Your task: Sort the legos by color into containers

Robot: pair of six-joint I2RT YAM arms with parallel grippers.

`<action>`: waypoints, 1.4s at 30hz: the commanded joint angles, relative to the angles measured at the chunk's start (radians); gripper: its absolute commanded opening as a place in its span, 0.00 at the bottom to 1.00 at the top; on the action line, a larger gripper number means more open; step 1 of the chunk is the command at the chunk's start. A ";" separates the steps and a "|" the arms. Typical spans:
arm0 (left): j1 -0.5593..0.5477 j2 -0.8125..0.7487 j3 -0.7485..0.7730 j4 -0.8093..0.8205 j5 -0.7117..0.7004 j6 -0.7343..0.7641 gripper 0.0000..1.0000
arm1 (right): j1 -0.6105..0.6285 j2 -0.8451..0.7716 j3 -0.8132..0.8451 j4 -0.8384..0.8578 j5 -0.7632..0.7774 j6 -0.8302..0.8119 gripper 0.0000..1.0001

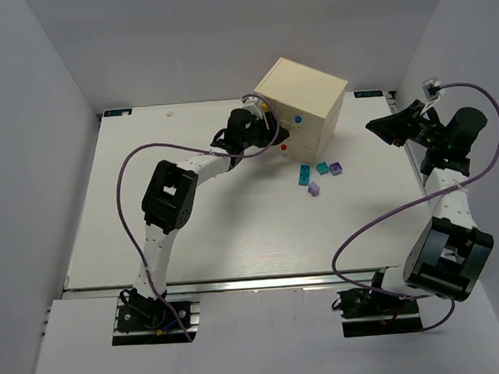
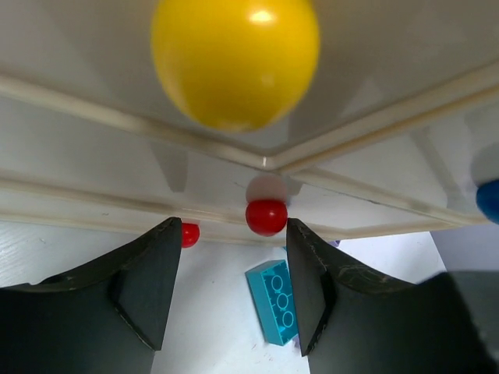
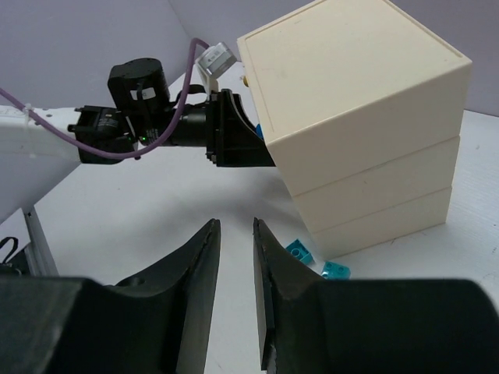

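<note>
Cream wood fills the left wrist view as the left gripper [image 2: 232, 234] hovers at the drawer fronts of the small chest [image 1: 302, 97], its jaws apart and holding nothing. The yellow knob [image 2: 235, 58] of the top drawer sits above the fingertips, and the red knob [image 2: 266, 216] shows lower down between them. The chest stands toward the far right of the white table [image 1: 149, 210], all three drawers looking closed. Four legos [image 1: 304, 175], two teal-blue and two lilac, lie loose on the table just near of the chest and well clear of both arms. The right gripper [image 3: 236, 230] hangs at the right edge, its fingers almost together with only a thin slit between them, empty.

The bricks look light, hard and smooth-sided, likely to skid or pop free under a careless pinch. The flat side walls should offer the surest hold, rather than the studded top. The round knob is glossy too, so a grip behind its widest part seems safest for pulling the drawer.
</note>
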 commanded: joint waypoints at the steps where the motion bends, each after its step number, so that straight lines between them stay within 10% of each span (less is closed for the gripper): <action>1: -0.002 -0.002 0.056 0.005 0.024 -0.004 0.66 | -0.017 -0.012 -0.015 0.134 -0.047 0.074 0.30; 15: -0.002 0.039 0.102 0.033 0.038 -0.035 0.47 | -0.044 -0.012 -0.026 0.175 -0.062 0.120 0.29; 23: -0.002 0.001 0.043 0.050 0.046 -0.050 0.16 | -0.041 -0.021 -0.009 0.146 -0.082 0.077 0.39; 35: -0.002 -0.203 -0.186 0.091 0.046 -0.010 0.10 | 0.113 -0.007 0.293 -0.609 0.071 -0.596 0.65; 42: -0.002 -0.307 -0.312 0.097 0.055 0.005 0.10 | 0.250 0.025 0.328 -0.713 0.254 -0.743 0.67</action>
